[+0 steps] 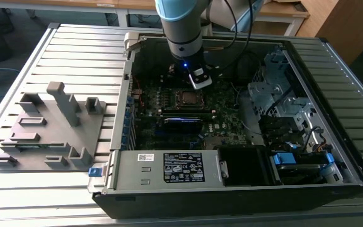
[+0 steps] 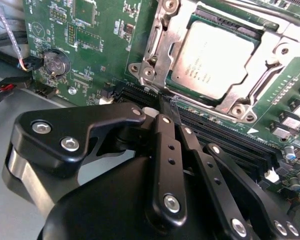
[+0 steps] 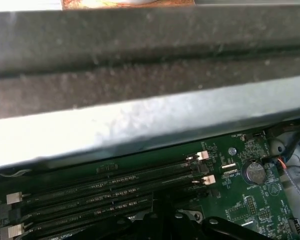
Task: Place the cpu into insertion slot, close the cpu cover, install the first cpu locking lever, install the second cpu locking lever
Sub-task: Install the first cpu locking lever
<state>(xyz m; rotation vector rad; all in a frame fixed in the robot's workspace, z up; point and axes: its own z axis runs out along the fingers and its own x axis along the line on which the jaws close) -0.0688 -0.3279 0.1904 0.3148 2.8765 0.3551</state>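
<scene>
Hovering just beside the cpu (image 2: 215,55) with tool (image 2: 170,103) closed together on nothing; cpu cover (image 2: 156,47) lowered over the seated chip; latching of locking levers (image 2: 270,12) impossible to judge.

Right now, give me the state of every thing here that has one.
cpu, seated in the socket.
insertion slot, filled by the cpu.
cpu cover, closed down over the cpu.
tool, shut, close beside the cpu cover.
computer case, open, board exposed.
</scene>
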